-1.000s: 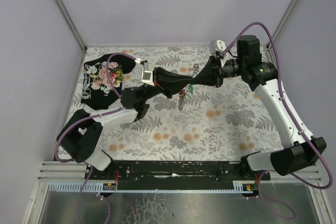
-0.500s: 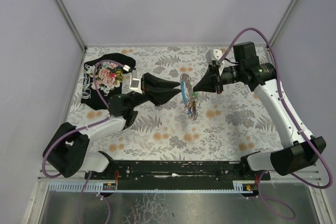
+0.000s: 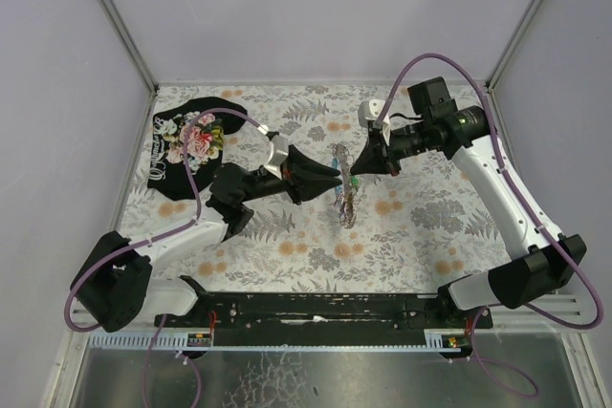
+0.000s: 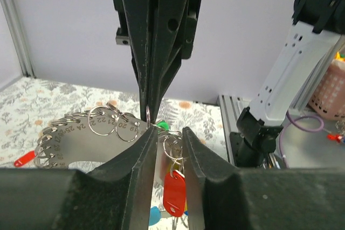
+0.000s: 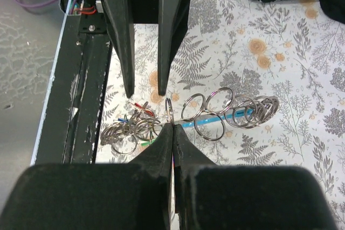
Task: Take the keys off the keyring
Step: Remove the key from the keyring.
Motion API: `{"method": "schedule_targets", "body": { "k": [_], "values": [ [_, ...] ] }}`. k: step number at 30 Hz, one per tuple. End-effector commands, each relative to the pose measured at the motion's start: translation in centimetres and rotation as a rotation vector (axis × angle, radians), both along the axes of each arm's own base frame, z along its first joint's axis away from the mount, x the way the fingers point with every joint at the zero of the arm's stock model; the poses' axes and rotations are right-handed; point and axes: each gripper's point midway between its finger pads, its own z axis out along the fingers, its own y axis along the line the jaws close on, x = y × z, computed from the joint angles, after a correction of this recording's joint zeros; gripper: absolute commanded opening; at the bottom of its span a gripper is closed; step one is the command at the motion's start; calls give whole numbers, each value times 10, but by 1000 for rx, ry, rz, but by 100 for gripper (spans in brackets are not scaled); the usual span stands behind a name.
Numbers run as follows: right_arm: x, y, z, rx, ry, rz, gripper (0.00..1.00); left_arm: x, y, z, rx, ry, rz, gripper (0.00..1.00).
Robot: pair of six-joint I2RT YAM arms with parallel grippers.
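Silvery keyring (image 5: 215,117) rim hidden inside right gripper (image 5: 172,125).

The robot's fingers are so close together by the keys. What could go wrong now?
1. The right fingers pinch only a thin bit of the keyring; it might slip and the whole bunch drop.
2. The left fingers are open near the red key, very close to the right ones, so they might bump.

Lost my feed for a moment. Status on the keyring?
Right gripper shut on keyring, held aloft. Left gripper open, straddling red key. Keys still on. Cloth well aside.
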Motion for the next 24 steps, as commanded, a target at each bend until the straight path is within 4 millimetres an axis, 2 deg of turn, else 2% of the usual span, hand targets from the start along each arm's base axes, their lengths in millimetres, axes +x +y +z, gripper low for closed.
{"method": "schedule_targets", "body": {
  "k": [1, 8, 15, 24],
  "values": [
    [-4, -1, 12, -37, -92, 18, 0, 5, -9, -15, 90, -36, 23, 24],
    [-5, -2, 3, -124, -116, 20, 0, 10, -12, -17, 100, -45, 43, 21],
    [-4, -7, -3, -242, -146, 15, 0, 12, -21, -28, 145, -39, 43, 20],
    [0, -12, -12, -375, -189, -6, 0, 8, -24, -26, 115, -37, 38, 19]
  ]
}}
